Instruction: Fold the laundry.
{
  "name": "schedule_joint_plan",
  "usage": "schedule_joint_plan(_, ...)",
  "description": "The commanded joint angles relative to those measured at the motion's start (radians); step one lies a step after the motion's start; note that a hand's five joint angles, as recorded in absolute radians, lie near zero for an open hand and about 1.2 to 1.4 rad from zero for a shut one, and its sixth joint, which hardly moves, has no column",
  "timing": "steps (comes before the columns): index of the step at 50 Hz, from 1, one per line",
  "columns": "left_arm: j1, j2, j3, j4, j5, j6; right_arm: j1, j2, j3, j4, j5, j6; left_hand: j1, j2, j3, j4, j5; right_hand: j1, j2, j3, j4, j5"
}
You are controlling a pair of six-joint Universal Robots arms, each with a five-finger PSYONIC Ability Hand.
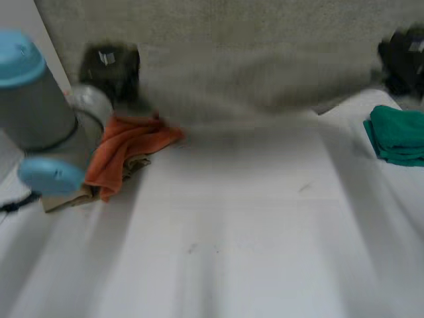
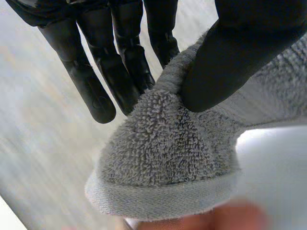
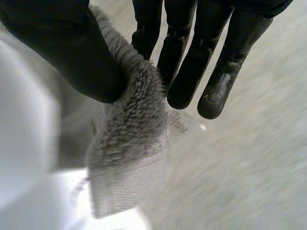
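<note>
Left hand [image 2: 110,67]: towel [image 1: 252,66] corner pinched between thumb and fingers.
Right hand [image 3: 192,62]: opposite corner pinched likewise.
Towel: stretched between hands, probably to be laid flat on counter [image 1: 232,218].
Green cloth [image 1: 397,136]: folded, near right hand.

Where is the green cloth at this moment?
In the head view, the green cloth lies folded on the white table at the robot's right, near the right hand holding the grey towel.

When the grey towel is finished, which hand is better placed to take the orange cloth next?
Probably the left. The left hand, pinching one corner of the grey towel, is right beside the orange cloth; the right hand pinches the other corner, across the table by the green cloth.
</note>
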Motion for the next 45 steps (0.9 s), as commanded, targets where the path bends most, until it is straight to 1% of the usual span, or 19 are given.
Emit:
schedule_joint_plan(1, -0.001, 0.004, -0.276, -0.119, 0.033, -0.008, -0.011, 0.009, 0.212, 0.204, -0.051, -0.104, 0.274, 0.197, 0.203, 0.193, 0.238, 0.402, 0.22, 0.211, 0.206, 0.231)
schedule_joint_plan(4, -0.007, -0.03, -0.321, -0.139, 0.028, 0.012, -0.008, 0.028, 0.263, 0.202, -0.063, -0.144, 0.274, 0.197, 0.203, 0.193, 0.238, 0.402, 0.22, 0.211, 0.206, 0.231)
schedule_joint_plan(6, -0.004, -0.077, -0.321, -0.134, 0.025, 0.038, -0.008, 0.081, 0.288, 0.19, -0.071, -0.179, 0.24, 0.162, 0.169, 0.159, 0.203, 0.402, 0.22, 0.211, 0.206, 0.231)
schedule_joint_plan(7, -0.001, -0.131, -0.312, -0.13, 0.026, 0.071, -0.008, 0.1, 0.289, 0.185, -0.071, -0.187, 0.161, 0.084, 0.09, 0.08, 0.125, 0.402, 0.22, 0.211, 0.206, 0.231)
schedule_joint_plan(9, -0.007, -0.169, -0.297, -0.128, 0.025, 0.102, -0.004, 0.144, 0.29, 0.176, -0.069, -0.187, 0.011, -0.066, -0.06, -0.07, -0.025, 0.402, 0.22, 0.211, 0.206, 0.231)
schedule_joint_plan(10, -0.01, -0.188, -0.284, -0.126, 0.025, 0.118, -0.002, 0.154, 0.29, 0.173, -0.071, -0.184, -0.112, -0.189, -0.183, -0.193, -0.148, 0.402, 0.22, 0.211, 0.206, 0.231)
schedule_joint_plan(11, -0.011, -0.201, -0.26, -0.128, 0.025, 0.139, -0.002, 0.163, 0.29, 0.17, -0.071, -0.182, -0.354, -0.431, -0.425, -0.435, -0.39, 0.402, 0.22, 0.211, 0.206, 0.231)
schedule_joint_plan(13, -0.011, -0.202, -0.244, -0.128, 0.026, 0.148, 0.001, 0.175, 0.29, 0.15, -0.069, -0.172, -0.482, -0.559, -0.553, -0.563, -0.519, 0.402, 0.22, 0.211, 0.206, 0.231)
schedule_joint_plan(14, -0.015, -0.193, -0.234, -0.123, 0.028, 0.145, -0.001, 0.177, 0.29, 0.144, -0.069, -0.169, -0.608, -0.685, -0.679, -0.689, -0.644, 0.402, 0.22, 0.211, 0.206, 0.231)
schedule_joint_plan(17, -0.021, -0.116, -0.247, -0.101, 0.028, 0.136, -0.002, 0.175, 0.3, 0.115, -0.069, -0.147, -0.694, -0.771, -0.765, -0.775, -0.73, 0.402, 0.22, 0.211, 0.206, 0.231)
schedule_joint_plan(20, -0.025, -0.047, -0.302, -0.077, 0.028, 0.13, -0.005, 0.175, 0.311, 0.098, -0.072, -0.118, -0.709, -0.786, -0.78, -0.79, -0.745, 0.402, 0.22, 0.211, 0.206, 0.231)
schedule_joint_plan(25, -0.053, 0.105, -0.5, -0.018, 0.027, 0.138, -0.005, 0.172, 0.323, 0.089, -0.077, -0.11, -0.662, -0.739, -0.733, -0.743, -0.698, 0.402, 0.22, 0.211, 0.206, 0.231)
schedule_joint_plan(28, -0.09, 0.189, -0.607, 0.007, 0.026, 0.142, -0.007, 0.174, 0.326, 0.084, -0.078, -0.11, -0.513, -0.59, -0.584, -0.594, -0.549, 0.402, 0.22, 0.211, 0.206, 0.231)
schedule_joint_plan(31, -0.097, 0.234, -0.672, 0.015, 0.022, 0.142, -0.007, 0.174, 0.331, 0.081, -0.078, -0.109, -0.451, -0.528, -0.522, -0.532, -0.487, 0.402, 0.22, 0.211, 0.206, 0.231)
schedule_joint_plan(32, -0.096, 0.251, -0.704, 0.015, 0.02, 0.141, -0.007, 0.174, 0.331, 0.083, -0.078, -0.109, -0.369, -0.446, -0.44, -0.45, -0.405, 0.402, 0.22, 0.211, 0.206, 0.231)
schedule_joint_plan(35, -0.091, 0.254, -0.74, 0.013, 0.019, 0.141, -0.007, 0.174, 0.331, 0.081, -0.078, -0.109, -0.278, -0.355, -0.348, -0.358, -0.314, 0.402, 0.22, 0.211, 0.206, 0.231)
schedule_joint_plan(38, -0.076, 0.249, -0.763, 0.007, 0.023, 0.141, -0.007, 0.172, 0.331, 0.081, -0.078, -0.109, -0.119, -0.196, -0.19, -0.2, -0.155, 0.402, 0.22, 0.211, 0.206, 0.231)
schedule_joint_plan(43, -0.051, 0.237, -0.764, 0.001, 0.031, 0.136, -0.005, 0.174, 0.331, 0.083, -0.078, -0.109, -0.122, -0.199, -0.193, -0.203, -0.158, 0.402, 0.22, 0.211, 0.206, 0.231)
schedule_joint_plan(45, -0.044, 0.196, -0.752, 0.002, 0.033, 0.135, -0.005, 0.172, 0.332, 0.083, -0.078, -0.109, -0.169, -0.246, -0.239, -0.249, -0.205, 0.402, 0.22, 0.211, 0.206, 0.231)
